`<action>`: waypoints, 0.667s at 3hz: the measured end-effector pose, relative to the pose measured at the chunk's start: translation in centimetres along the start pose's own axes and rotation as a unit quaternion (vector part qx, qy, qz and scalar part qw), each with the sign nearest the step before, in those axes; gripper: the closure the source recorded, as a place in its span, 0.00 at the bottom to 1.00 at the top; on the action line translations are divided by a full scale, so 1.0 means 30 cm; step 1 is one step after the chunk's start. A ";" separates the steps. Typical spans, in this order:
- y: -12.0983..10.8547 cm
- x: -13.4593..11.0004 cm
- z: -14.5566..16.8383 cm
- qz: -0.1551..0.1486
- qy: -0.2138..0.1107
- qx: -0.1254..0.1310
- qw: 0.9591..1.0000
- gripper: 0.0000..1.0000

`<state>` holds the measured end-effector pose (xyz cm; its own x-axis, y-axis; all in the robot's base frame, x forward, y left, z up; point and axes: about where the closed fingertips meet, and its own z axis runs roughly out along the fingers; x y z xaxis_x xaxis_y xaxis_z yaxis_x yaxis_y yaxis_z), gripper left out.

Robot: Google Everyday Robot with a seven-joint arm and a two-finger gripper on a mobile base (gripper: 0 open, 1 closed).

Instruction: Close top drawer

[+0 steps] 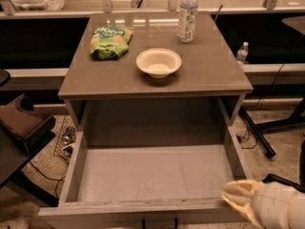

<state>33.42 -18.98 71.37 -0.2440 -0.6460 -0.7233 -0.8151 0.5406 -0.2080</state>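
Note:
The top drawer (152, 175) stands pulled far out from under the grey-brown tabletop, with its pale grey floor bare. Its front edge (143, 213) runs along the bottom of the view, and the small dark handle (159, 222) just shows at the bottom centre. My gripper (238, 197), pale and cream-coloured, is at the drawer's front right corner, at or just outside the front edge. The lower drawers are out of view.
On the tabletop (205, 70) sit a green snack bag (110, 41), a white bowl (158, 62) and a water bottle (187, 14). A dark chair (21, 128) is at the left. Black stand legs (259, 132) and a small bottle (242, 52) are at the right.

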 end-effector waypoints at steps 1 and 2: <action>-0.058 -0.176 -0.057 -0.031 0.016 0.009 0.999 0.88; -0.062 -0.203 -0.140 -0.034 0.034 0.017 0.999 1.00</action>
<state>34.23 -18.32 78.92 -0.2256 -0.7163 -0.6603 -0.8125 0.5123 -0.2782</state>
